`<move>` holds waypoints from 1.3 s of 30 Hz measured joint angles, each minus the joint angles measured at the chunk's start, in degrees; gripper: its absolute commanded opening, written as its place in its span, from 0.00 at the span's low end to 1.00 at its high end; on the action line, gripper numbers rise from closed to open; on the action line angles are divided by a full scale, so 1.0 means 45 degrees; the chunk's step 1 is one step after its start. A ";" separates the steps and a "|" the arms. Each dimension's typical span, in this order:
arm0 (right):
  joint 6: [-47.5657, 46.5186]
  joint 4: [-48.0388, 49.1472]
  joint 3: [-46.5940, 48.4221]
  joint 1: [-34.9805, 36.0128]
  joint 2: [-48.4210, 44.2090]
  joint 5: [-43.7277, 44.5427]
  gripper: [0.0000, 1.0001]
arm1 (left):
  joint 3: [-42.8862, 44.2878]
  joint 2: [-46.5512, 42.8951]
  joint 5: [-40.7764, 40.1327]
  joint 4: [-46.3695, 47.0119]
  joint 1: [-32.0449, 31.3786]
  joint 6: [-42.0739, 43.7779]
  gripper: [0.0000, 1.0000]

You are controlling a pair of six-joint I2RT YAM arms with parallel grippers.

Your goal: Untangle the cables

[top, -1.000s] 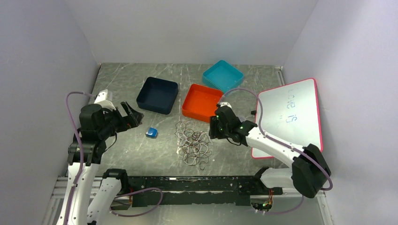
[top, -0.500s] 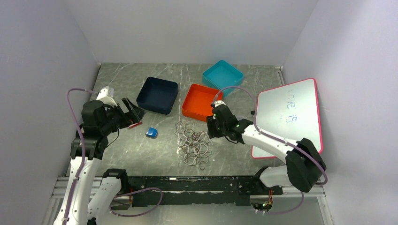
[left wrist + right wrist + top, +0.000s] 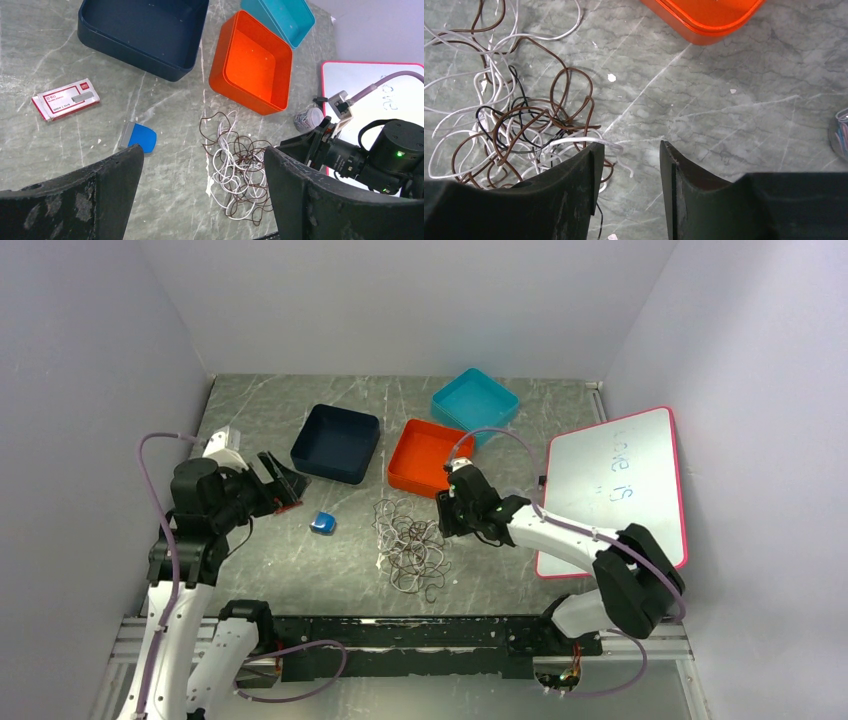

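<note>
The cables (image 3: 410,545) lie as one tangle of thin white, brown and black loops on the marble table, in front of the orange bin. My right gripper (image 3: 447,512) hovers low at the tangle's right edge. In the right wrist view its jaws (image 3: 630,147) stand partly open with bare table between them. A white cable end (image 3: 616,150) curls just past the left finger, and the cables (image 3: 519,115) spread out to the left. My left gripper (image 3: 283,485) hangs wide open and well off to the left. It holds nothing, and the cables (image 3: 240,170) show far below between its fingers (image 3: 202,152).
A dark blue bin (image 3: 336,443), an orange bin (image 3: 430,458) and a teal bin (image 3: 475,400) stand behind the tangle. A pink-framed whiteboard (image 3: 615,485) leans at the right. A small blue object (image 3: 322,523), a red-and-white card (image 3: 65,99) and a small cup (image 3: 306,120) lie nearby.
My right gripper has moved left, closer to the tangle, and its jaws have narrowed a little. The left arm has shifted slightly, still wide open.
</note>
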 measured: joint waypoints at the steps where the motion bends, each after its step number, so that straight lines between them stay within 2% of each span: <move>1: 0.0000 0.0058 -0.0010 0.0000 0.0058 -0.0039 0.47 | 0.0000 -0.0015 0.0000 0.0000 0.0000 0.0000 0.94; 11: -0.0034 0.0568 -0.0209 0.0000 0.0675 -0.0384 0.39 | 0.0000 -0.0078 0.0000 -0.0010 0.0000 0.0000 0.93; 14: -0.0097 0.0816 -0.0282 0.0005 0.0685 -0.0573 0.29 | 0.0000 -0.0063 0.0000 -0.0015 0.0000 0.0005 0.93; 18: -0.0272 0.1132 -0.0437 0.0005 0.0675 -0.0913 0.07 | 0.0000 -0.0063 0.0000 -0.0019 0.0000 0.0010 0.93; 19: -0.0287 0.1195 -0.0486 0.0005 0.0661 -0.0971 0.05 | -0.0005 -0.0063 0.0000 -0.0015 0.0000 0.0015 0.93; 24: -0.0364 0.1209 -0.0559 0.0005 0.0359 -0.0986 0.00 | -0.0073 -0.0112 0.0000 -0.0015 0.0000 0.0015 0.91; 31: -0.0491 0.0617 -0.0476 0.0005 -0.1792 -0.0267 0.00 | -0.0287 -0.0364 0.0010 0.0015 0.0005 0.0010 0.93; 39: -0.0850 -0.0617 0.0908 0.0005 -0.3589 -0.0083 0.00 | -0.0209 0.0112 0.0782 0.0418 0.0005 0.0277 0.96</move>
